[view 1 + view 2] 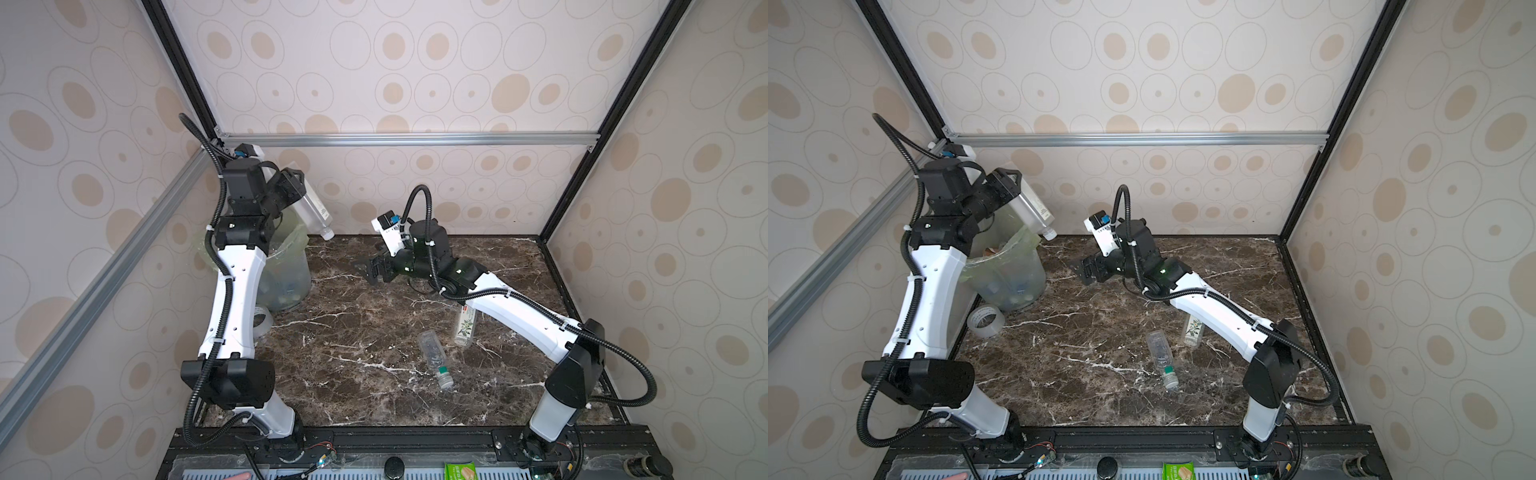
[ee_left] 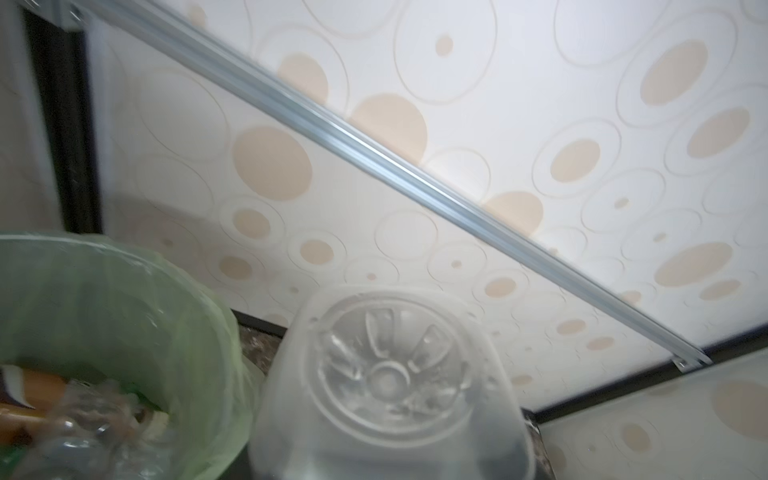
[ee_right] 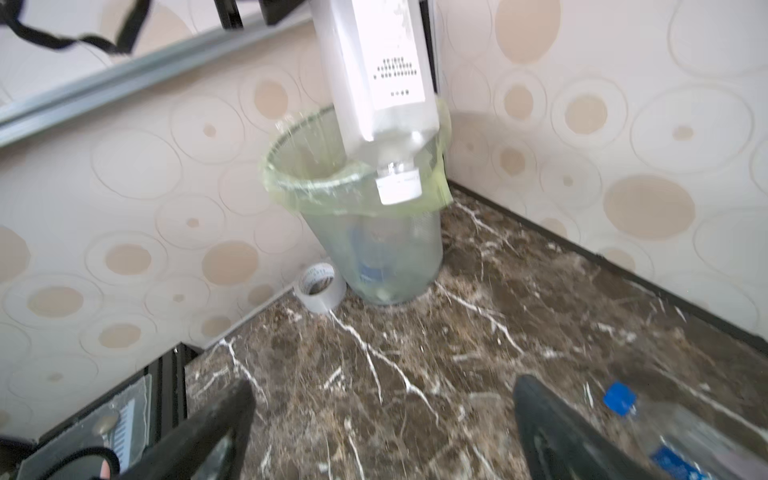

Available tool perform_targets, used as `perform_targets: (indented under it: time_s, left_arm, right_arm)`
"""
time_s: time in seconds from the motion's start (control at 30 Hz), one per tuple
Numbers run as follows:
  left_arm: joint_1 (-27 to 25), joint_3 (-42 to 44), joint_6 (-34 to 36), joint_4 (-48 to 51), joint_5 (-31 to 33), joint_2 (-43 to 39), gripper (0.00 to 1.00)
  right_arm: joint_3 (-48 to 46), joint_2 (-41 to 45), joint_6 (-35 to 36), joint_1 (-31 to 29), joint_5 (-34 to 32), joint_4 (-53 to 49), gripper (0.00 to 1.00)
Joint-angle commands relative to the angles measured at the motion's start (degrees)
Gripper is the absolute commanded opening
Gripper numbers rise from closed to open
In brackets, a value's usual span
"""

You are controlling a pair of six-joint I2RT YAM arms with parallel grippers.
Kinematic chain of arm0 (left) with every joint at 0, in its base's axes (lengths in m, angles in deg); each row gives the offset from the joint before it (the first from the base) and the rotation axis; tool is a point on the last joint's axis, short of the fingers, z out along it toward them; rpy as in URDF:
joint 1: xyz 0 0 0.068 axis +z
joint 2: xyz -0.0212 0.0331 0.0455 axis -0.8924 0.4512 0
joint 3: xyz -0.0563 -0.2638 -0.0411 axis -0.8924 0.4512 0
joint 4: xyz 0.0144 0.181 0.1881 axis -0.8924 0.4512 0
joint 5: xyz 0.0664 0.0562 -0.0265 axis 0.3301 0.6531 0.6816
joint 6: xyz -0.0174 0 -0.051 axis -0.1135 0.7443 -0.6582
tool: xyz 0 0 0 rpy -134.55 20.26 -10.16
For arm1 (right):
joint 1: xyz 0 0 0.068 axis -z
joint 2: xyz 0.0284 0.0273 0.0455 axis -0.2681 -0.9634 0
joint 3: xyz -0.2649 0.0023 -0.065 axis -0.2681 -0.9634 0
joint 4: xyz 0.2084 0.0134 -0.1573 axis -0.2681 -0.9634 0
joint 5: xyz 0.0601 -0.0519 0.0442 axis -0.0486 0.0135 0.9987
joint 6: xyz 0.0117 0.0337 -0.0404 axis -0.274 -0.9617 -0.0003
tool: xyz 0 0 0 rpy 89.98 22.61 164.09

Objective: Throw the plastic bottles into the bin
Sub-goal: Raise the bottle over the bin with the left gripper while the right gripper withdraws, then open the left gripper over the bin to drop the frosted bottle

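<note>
Above the far-left corner of the table (image 1: 353,332), the left gripper (image 1: 293,180) is clamped on the base end of a big clear bottle (image 1: 316,208). The bottle's long axis slants down and away from the hand, with the white cap (image 1: 328,234) lowest. What matters next is where that cap sits against the bin (image 1: 293,270). In both top views it hangs past the green-lined rim, on the side facing the middle of the table. The right wrist view shows it in front of the near rim rather than over the opening (the left wrist view agrees, with the bin's mouth off to one side of the bottle's base). Let go here and the bottle would likely strike the rim or fall outside, so I judge the hand must first carry it inward over the mouth. The right gripper (image 1: 366,271), jaws wide apart and empty, hangs high near mid-table, farther from the bin.
</note>
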Motion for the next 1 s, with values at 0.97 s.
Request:
perform_targets:
  time_s: [0.97]
  left_arm:
    - [3.09, -0.91, 21.25, -22.05, 25.51, -6.32, 0.53]
  right_arm:
    - [24.03, -14.26, 4.65, -0.53, 2.23, -7.89, 1.0]
